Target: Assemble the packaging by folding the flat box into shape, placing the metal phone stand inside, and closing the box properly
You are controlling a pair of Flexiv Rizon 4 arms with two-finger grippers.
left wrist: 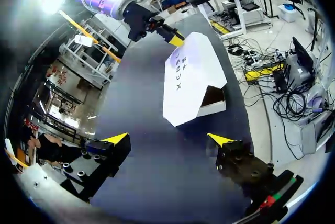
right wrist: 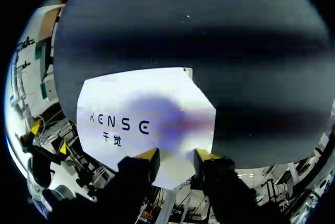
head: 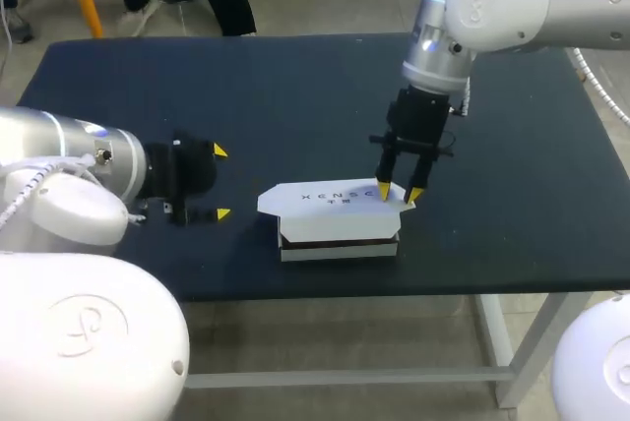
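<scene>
While right gripper (head: 398, 192) rests narrowly parted tips on its lid (head: 325, 197), box (head: 340, 224) sits folded on table (head: 246, 87).
Left gripper (head: 222, 183) wide open, apart from box; closing looks unfinished, one corner gaping; stand unseen, likely inside.

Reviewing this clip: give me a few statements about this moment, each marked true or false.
1. The left gripper is open, apart from the box. True.
2. The right gripper hovers far from the box. False: its tips are at the lid's end.
3. The box is white. True.
4. The phone stand lies beside the box. False: no phone stand shows on the table.
</scene>
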